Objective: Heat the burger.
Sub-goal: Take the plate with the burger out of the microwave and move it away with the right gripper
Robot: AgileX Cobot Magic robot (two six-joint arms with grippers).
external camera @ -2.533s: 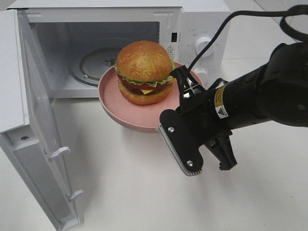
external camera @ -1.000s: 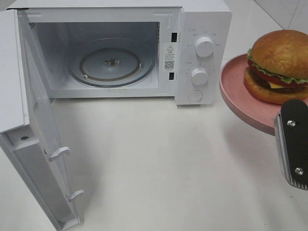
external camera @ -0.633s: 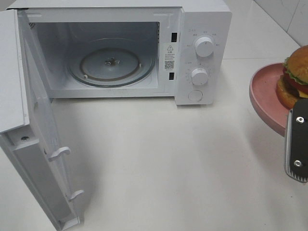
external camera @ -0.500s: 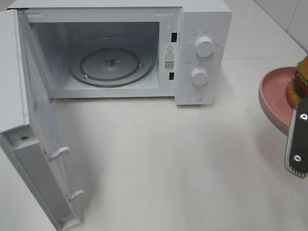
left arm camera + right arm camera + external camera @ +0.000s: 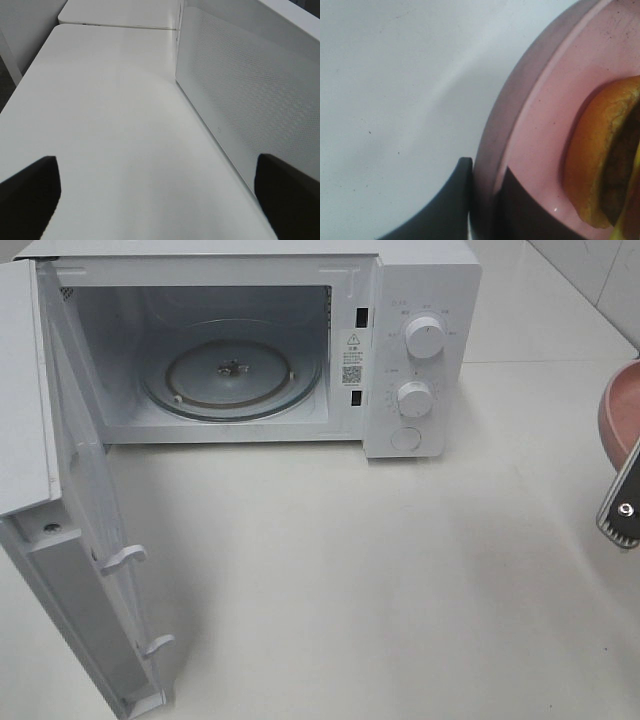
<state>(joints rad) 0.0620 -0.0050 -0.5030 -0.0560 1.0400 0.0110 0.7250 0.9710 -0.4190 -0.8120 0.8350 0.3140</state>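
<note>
Only in the right wrist view does the burger (image 5: 602, 160) show, as the edge of its golden bun and dark patty on the pink plate (image 5: 540, 120). My right gripper (image 5: 487, 182) is shut on the plate's rim, one finger under it and one on top. In the exterior high view just a sliver of the plate (image 5: 622, 410) and one black fingertip (image 5: 622, 502) remain at the right edge; the burger is out of that view. My left gripper (image 5: 160, 200) is open with nothing between its fingers, low over the white table.
The white microwave (image 5: 420, 350) stands at the back with its door (image 5: 70, 540) swung wide open to the left and the glass turntable (image 5: 230, 375) bare. The left wrist view shows the door's perforated panel (image 5: 240, 90) beside that gripper.
The right gripper has carried the plate and burger rightward, away from the microwave, until they almost left the exterior high view. The microwave and its door have not moved.
</note>
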